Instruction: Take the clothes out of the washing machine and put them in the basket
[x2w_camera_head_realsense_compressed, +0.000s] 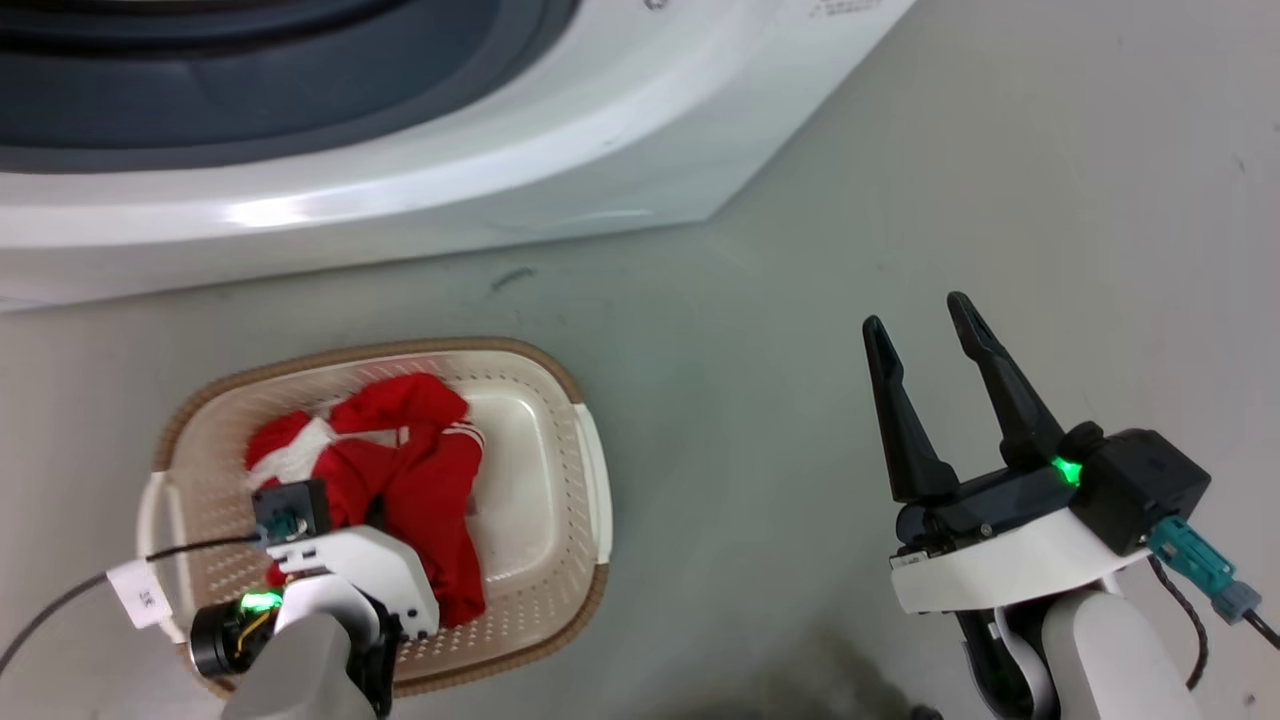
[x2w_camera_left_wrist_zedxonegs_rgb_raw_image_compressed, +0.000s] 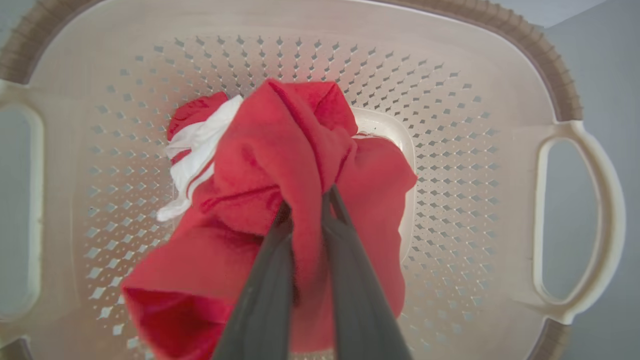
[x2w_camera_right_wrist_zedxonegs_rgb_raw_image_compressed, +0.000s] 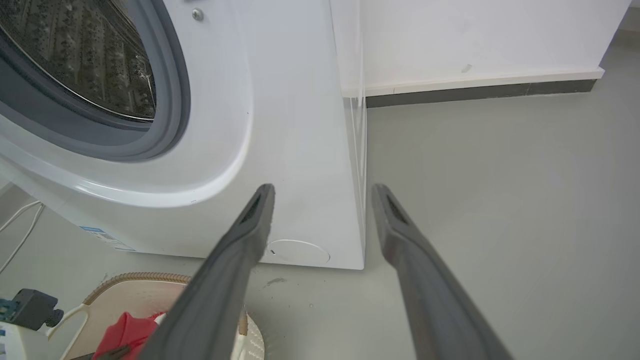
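inside the basket (x2w_camera_left_wrist_zedxonegs_rgb_raw_image_compressed: 450, 100), left end effector (x2w_camera_left_wrist_zedxonegs_rgb_raw_image_compressed: 307, 200) clamps the clothes (x2w_camera_left_wrist_zedxonegs_rgb_raw_image_compressed: 270, 150); right end effector (x2w_camera_head_realsense_compressed: 918, 314) apart; washing machine (x2w_camera_right_wrist_zedxonegs_rgb_raw_image_compressed: 300, 150) sticker (x2w_camera_right_wrist_zedxonegs_rgb_raw_image_compressed: 107, 239) unreadable.

1. The clothes (x2w_camera_head_realsense_compressed: 400, 470) are seen as a soft red heap with white stripes and a white patch. They are crumpled up inside the basket, and the right end of its bottom is left bare. One red fold is pinched between the two dark fingers of the left gripper (x2w_camera_left_wrist_zedxonegs_rgb_raw_image_compressed: 307, 200).
2. The basket (x2w_camera_head_realsense_compressed: 540, 450) is made of cream plastic, with small holes in its sides, a brown rim and a handle at each end. It is set upright on the grey floor (x2w_camera_head_realsense_compressed: 900, 200), near the front of the washing machine.
3. The washing machine (x2w_camera_head_realsense_compressed: 520, 150) is big and white. Its round hole is ringed in grey, and a steel drum (x2w_camera_right_wrist_zedxonegs_rgb_raw_image_compressed: 90, 65) dotted with holes is seen inside.
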